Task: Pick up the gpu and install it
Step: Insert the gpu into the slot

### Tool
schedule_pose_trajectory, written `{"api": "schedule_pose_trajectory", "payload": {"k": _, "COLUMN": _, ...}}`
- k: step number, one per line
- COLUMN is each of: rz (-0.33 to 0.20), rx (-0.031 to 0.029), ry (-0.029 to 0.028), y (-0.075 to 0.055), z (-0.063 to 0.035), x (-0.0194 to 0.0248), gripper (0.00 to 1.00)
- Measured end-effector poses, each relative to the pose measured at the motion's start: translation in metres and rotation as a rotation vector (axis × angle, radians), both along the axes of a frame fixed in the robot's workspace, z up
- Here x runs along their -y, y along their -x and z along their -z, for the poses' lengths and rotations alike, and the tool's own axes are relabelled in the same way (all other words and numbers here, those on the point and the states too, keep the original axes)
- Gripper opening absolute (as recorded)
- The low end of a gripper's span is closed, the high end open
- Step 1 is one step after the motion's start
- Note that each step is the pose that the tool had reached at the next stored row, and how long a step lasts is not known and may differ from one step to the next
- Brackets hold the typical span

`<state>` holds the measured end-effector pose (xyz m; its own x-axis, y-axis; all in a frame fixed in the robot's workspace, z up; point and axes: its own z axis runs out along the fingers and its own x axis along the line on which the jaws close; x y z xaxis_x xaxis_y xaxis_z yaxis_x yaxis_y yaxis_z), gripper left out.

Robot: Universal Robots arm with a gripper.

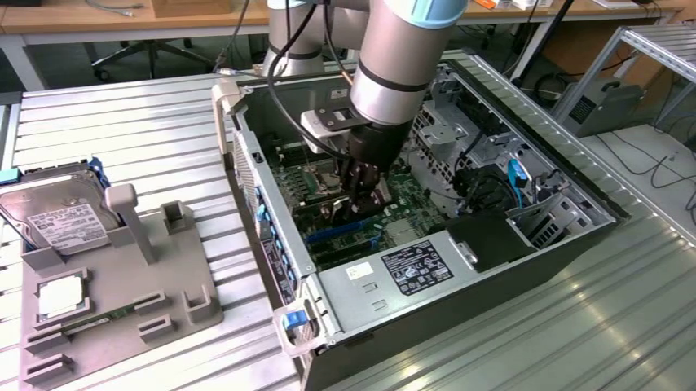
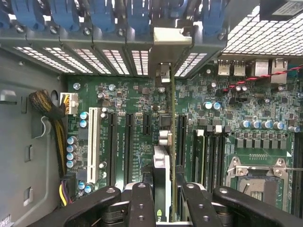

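Note:
The gpu (image 2: 163, 172) shows edge-on in the wrist view, a thin card standing upright over the green motherboard (image 2: 132, 94). Its silvery end bracket (image 2: 170, 40) reaches the rear slot openings of the case. My gripper (image 2: 166, 191) is shut on the card, one black finger (image 2: 142, 201) on each side. In the exterior view the gripper (image 1: 354, 194) is down inside the open computer case (image 1: 359, 301), holding the dark gpu (image 1: 367, 204) just above the expansion slots. I cannot tell whether the card's lower edge touches a slot.
At the exterior view's left, a grey fixture (image 1: 163, 285) holds a silver hard drive (image 1: 60, 216), a processor (image 1: 60, 295) and a green memory stick (image 1: 103, 319). Inside the case are the processor socket (image 2: 258, 182), a cable bundle (image 2: 52, 118), blue slot latches (image 2: 102, 14) and drive cages (image 1: 549, 220).

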<state>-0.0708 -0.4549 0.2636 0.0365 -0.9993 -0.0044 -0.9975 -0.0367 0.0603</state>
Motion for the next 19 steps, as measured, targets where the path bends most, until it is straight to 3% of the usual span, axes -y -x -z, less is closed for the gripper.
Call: {"api": "schedule_pose_trajectory", "payload": {"k": 19, "rz": 0.005, "rx": 0.0027, "ry": -0.0003, "y": 0.0058, "z": 0.0062, "x": -0.0017, "gripper": 0.27}}
